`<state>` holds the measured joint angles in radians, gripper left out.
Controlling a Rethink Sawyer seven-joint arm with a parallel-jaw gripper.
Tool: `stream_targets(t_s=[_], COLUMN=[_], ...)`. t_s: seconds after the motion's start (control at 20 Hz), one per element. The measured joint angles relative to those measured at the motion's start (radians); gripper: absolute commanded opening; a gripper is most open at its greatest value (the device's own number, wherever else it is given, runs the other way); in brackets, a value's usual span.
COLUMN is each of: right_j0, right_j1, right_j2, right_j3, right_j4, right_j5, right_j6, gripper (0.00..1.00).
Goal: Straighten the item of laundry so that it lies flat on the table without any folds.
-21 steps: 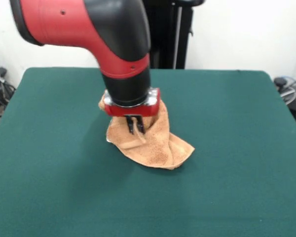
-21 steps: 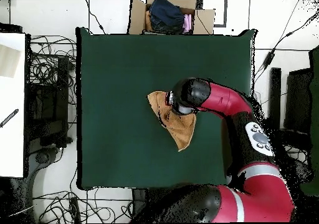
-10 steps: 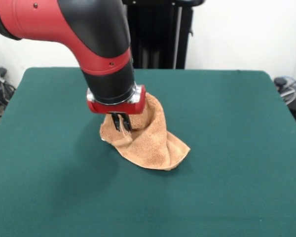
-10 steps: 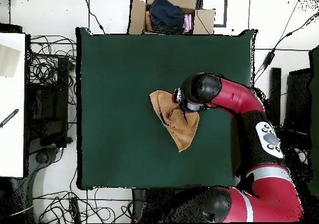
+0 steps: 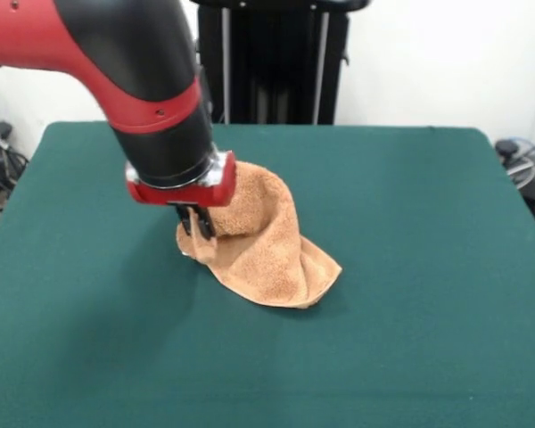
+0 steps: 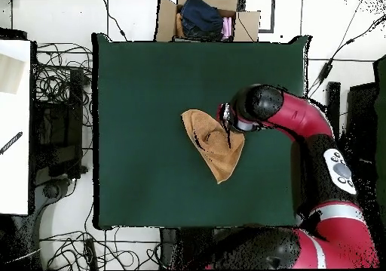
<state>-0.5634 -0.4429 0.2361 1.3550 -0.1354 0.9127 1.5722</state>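
Jaws [image 5: 196, 223] pinch one edge of the crumpled towel [image 5: 263, 245], lifting it off the table [image 5: 428, 267].

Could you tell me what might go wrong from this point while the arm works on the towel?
The gripper seems shut on one edge of the towel, which is lifted and bunched; the pinch looks small, so the cloth could slip out mid-pull. The low corner resting on the table is not weighted, so the whole towel may slide along instead of unfolding. Folds could also drop back on themselves at release.
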Motion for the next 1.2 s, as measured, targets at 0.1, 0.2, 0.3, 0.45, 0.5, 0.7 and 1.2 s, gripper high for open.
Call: stream_targets(t_s=[0.1, 0.2, 0.3, 0.45, 0.5, 0.7, 1.2], right_j0=[-0.012, -0.024, -0.034, -0.052, -0.056, -0.072, -0.095], right_j1=[0.003, 0.005, 0.006, 0.009, 0.010, 0.032, 0.095], right_j2=[0.008, 0.013, 0.017, 0.029, 0.033, 0.045, 0.088], right_j3=[-0.009, -0.016, -0.020, -0.026, -0.028, -0.053, -0.130], right_j4=[0.000, 0.000, 0.000, 0.000, 0.000, -0.004, -0.053], right_j5=[0.000, 0.005, 0.010, 0.022, 0.026, 0.053, 0.129], right_j6=[0.000, 0.000, 0.000, 0.000, 0.000, -0.001, -0.082], gripper=[0.00, 0.00, 0.00, 0.00, 0.00, 0.00, 0.00])
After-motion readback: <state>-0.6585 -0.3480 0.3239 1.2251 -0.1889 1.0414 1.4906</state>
